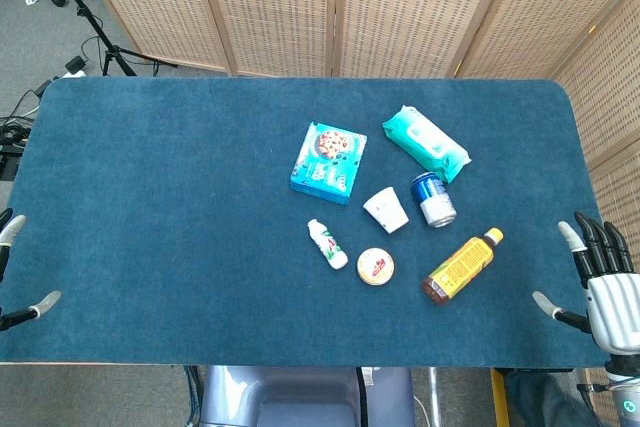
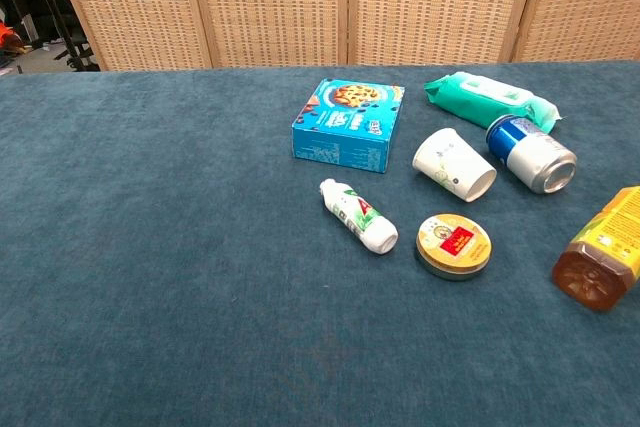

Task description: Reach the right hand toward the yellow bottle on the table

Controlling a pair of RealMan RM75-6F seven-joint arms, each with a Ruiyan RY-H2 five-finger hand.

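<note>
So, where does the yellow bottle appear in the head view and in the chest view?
Head view: the yellow bottle lies on its side at lower right of the table, cap pointing away from the robot.
Chest view: it is at the right edge, partly cut off, with its base toward the camera.
Shared landmark: the blue can lying just beyond the bottle in both views.

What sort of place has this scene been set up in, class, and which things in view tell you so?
Probably an indoor robot test or recording space, not a home. A table covered in blue cloth holds assorted groceries, woven folding screens stand close behind it, and a tripod stand with cables stands on the grey floor beside it.
</note>
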